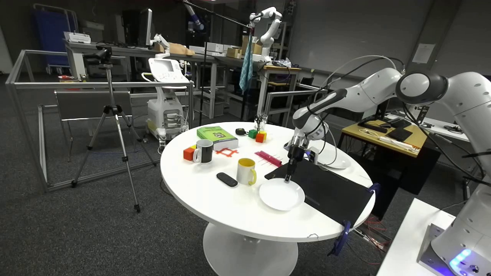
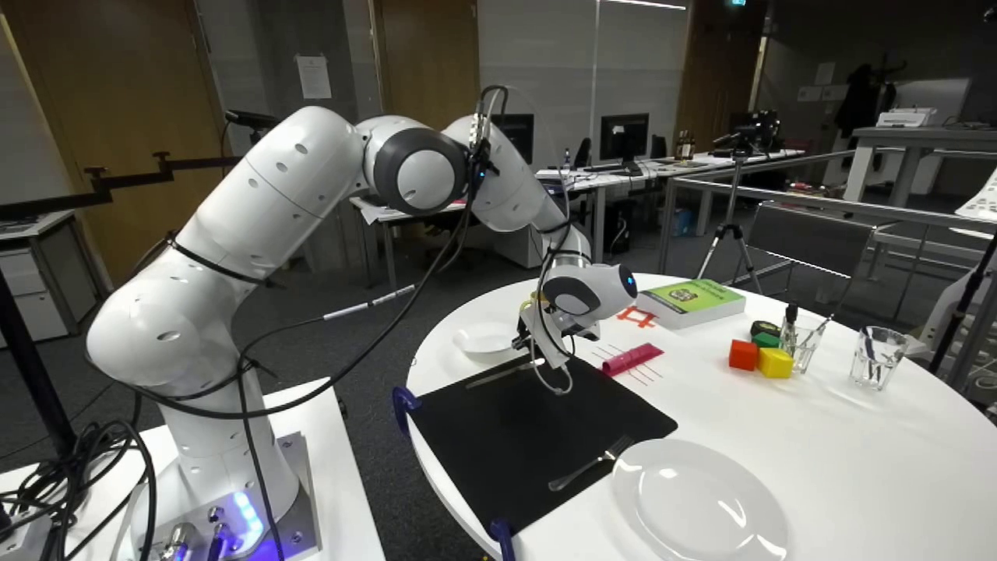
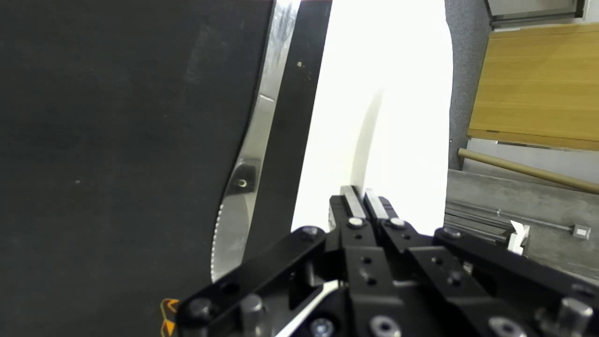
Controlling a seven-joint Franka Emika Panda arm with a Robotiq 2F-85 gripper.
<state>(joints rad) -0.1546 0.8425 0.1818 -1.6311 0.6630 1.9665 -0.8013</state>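
At the edge of the black mat [image 2: 530, 436] on the round white worktop [image 1: 199, 180], pinches the rim of a white dish [image 1: 282, 196], with the gripper [image 3: 360, 193] closed nearly all the way and only the thin rim between its fingers [image 3: 352, 202]. Impossible to tell flat from slightly raised on that side of the dish. Just beside the grip, lengthwise on the mat, see a serrated knife [image 3: 263, 117], clear of the fingers. Across the mat, note a fork [image 2: 590, 464] and, near it, a large plate [image 2: 701, 506]. Close to the dish on another side, find a yellow-handled mug [image 1: 245, 171] and a dark oblong object [image 1: 227, 179]; farther off, a black-and-white mug [image 1: 205, 153], a green book [image 2: 692, 301], a pink roll [image 2: 632, 359] and an orange frame [image 1: 227, 152]. Well apart, near a drinking glass [image 2: 804, 351], spot a red cube [image 2: 743, 355] and a yellow cube [image 2: 775, 363]. In an exterior view, make out little of either mug behind the robot arm [image 2: 514, 191], standing across that line of sight. At the mat's corners, note blue clamps [image 2: 504, 539] on the worktop's edge.
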